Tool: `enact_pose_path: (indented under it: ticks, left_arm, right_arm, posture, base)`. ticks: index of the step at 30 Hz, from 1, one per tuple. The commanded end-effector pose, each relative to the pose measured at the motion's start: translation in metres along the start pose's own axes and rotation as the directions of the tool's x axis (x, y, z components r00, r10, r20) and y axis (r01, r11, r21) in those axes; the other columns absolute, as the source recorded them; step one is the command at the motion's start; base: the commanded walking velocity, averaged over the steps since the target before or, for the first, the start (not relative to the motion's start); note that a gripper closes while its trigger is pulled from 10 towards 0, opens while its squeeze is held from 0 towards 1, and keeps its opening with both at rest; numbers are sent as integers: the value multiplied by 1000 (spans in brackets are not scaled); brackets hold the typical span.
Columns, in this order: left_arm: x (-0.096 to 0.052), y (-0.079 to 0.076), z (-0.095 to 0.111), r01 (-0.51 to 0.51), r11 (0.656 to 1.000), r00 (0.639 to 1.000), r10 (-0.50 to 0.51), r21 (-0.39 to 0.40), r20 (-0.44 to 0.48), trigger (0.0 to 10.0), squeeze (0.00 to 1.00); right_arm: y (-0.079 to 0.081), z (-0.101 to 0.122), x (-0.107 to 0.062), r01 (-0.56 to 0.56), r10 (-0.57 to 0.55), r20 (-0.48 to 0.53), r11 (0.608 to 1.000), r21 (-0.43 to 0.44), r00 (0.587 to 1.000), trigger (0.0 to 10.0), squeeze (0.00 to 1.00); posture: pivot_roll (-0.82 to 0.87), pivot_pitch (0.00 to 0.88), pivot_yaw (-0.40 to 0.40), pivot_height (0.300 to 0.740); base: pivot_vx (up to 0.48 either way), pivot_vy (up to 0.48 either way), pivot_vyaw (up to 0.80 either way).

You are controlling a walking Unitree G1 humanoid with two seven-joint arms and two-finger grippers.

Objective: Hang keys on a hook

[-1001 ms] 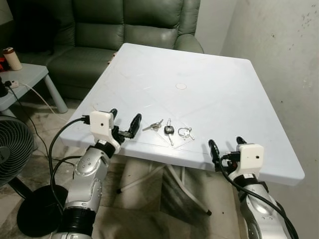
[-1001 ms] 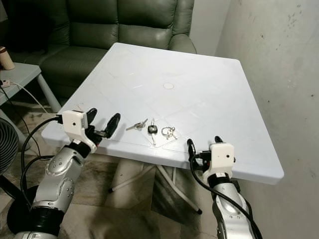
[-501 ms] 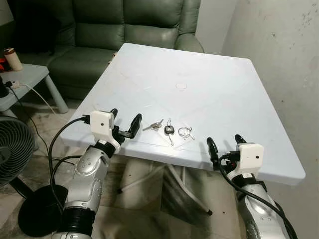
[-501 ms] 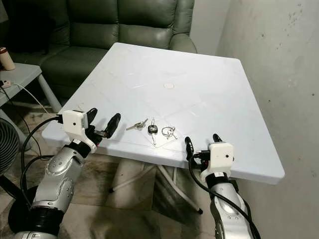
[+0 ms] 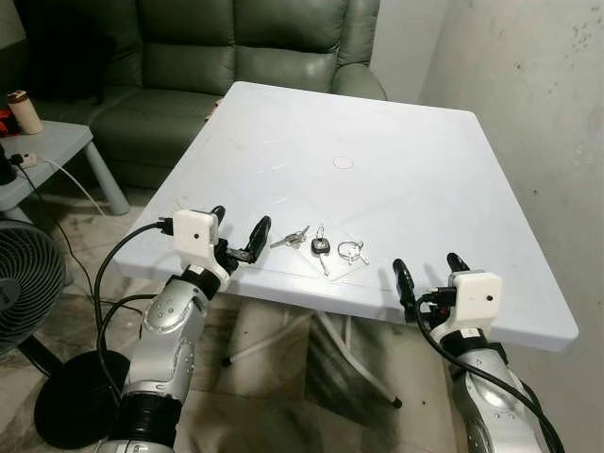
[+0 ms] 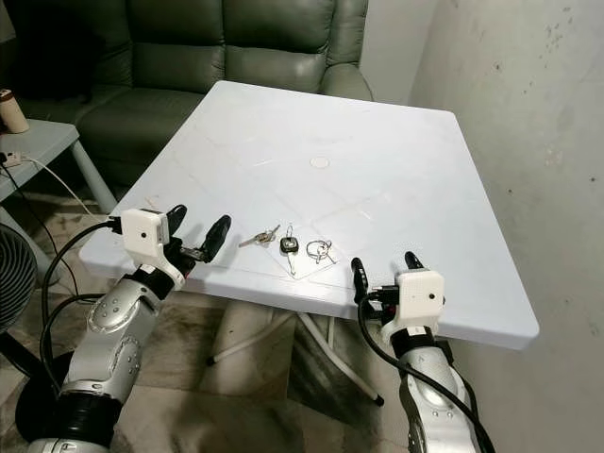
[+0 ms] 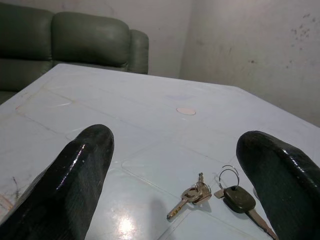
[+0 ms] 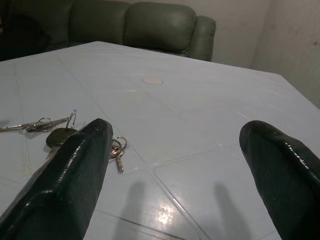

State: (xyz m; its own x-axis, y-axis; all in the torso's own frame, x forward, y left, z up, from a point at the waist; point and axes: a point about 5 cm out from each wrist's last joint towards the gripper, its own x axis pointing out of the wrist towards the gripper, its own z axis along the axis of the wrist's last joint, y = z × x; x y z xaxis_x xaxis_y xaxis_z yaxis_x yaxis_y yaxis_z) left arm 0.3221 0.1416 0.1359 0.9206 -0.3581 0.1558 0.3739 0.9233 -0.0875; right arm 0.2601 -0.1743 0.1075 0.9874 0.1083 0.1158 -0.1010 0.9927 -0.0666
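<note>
White plastic table [image 5: 377, 142] before green sofa [image 5: 236, 47], three key items near front edge: silver keys [image 5: 291, 238], black-headed key [image 5: 321, 248], ring bunch [image 5: 353, 252], left gripper [image 5: 236, 234] and right gripper [image 5: 427, 275] jaws wide, empty, flanking them.

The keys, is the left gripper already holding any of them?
No. The keys lie flat on the table, and the left gripper is open beside them.
</note>
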Motion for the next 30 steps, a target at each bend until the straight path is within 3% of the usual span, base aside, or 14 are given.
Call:
enact_pose_path:
  ticks: [1, 9, 30]
  left_arm:
    - [0, 0, 2, 9, 1000, 1000, -9, 11, 0, 10000, 0]
    - [1, 1, 1, 11, 1000, 1000, -11, 5, -13, 10000, 0]
    - [2, 0, -1, 11, 1000, 1000, -11, -3, -28, 10000, 0]
  right_arm:
    - [-2, 5, -1, -7, 7, 26, 1000, -20, 1000, 10000, 0]
    - [-3, 6, -1, -5, 6, 31, 1000, -28, 999, 10000, 0]
    - [-4, 5, -3, -9, 11, 29, 999, -38, 1000, 10000, 0]
  posture:
    - [6, 33, -28, 740]
    - [5, 36, -28, 740]
    - [1, 37, -31, 740]
  base:
    - [0, 0, 0]
    - [0, 0, 0]
    - [0, 473, 0]
